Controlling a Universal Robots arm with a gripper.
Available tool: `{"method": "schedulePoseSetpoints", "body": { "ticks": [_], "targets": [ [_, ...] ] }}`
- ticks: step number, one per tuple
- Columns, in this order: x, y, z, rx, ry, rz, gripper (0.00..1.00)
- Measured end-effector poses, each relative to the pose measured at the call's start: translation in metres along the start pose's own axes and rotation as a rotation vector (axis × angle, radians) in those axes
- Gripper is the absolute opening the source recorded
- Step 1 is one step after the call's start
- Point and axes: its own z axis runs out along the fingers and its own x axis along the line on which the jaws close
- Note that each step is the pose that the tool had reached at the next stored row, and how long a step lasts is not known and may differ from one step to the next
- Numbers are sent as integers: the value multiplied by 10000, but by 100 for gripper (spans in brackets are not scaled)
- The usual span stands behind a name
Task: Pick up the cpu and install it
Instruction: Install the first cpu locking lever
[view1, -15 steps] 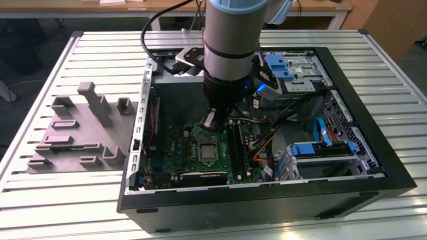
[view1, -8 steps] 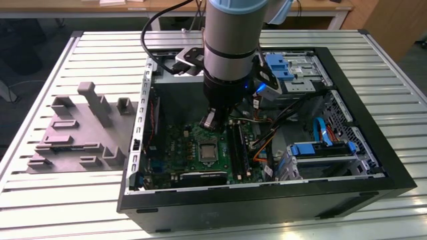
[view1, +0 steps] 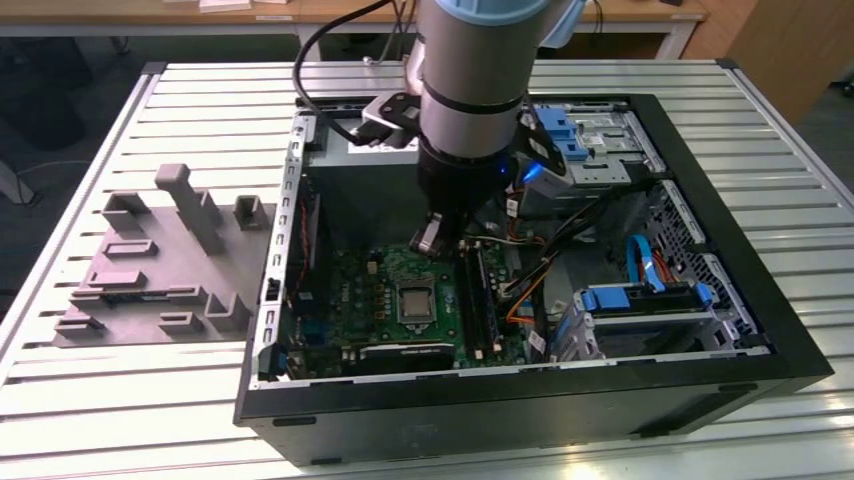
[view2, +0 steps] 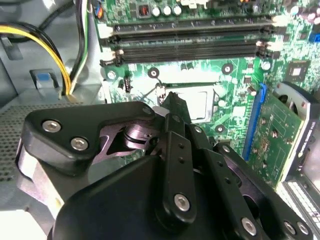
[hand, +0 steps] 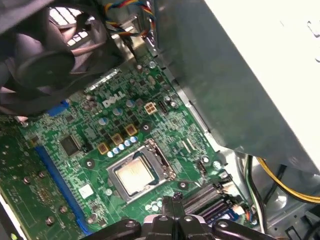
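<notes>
The black two-finger gripper (view1: 433, 240) on the grey robot arm (view1: 467, 90) is down inside the open black computer case (view1: 747, 330). In the exterior view it hangs above the green motherboard (view1: 360, 290), around the middle of the frame and just up from the metal-framed rectangular socket (view1: 416, 300).

In the first wrist view the fingertips (hand: 167, 206) poke in at the bottom centre. They're squeezed right together and I can't see anything pinched between them.

The cpu (hand: 133, 175), a small flat silvery square chip with a tan tint, looks to be lying flat inside the socket frame (hand: 161, 161), just up and left of the fingertips and not touching them (it's washed out by glare, so I wouldn't swear to how well it's seated).

In the second wrist view the gripper's black body (view2: 165, 190) fills the lower half. The socket (view2: 202, 102) peeks out past the fingertip, below the long black memory slots (view2: 190, 37).

A grey plastic fixture block (view1: 154, 265) sits on the slatted metal table (view1: 160, 400) at the exterior view's left, beside the case.
</notes>
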Motion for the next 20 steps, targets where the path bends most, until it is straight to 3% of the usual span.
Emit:
{"method": "schedulePoseSetpoints", "body": {
  "ticks": [7, 20],
  "targets": [
    [-115, 19, -1, 0, 0, -1, 11],
    [-240, 37, -2, 0, 0, 0, 11]
  ]
}}
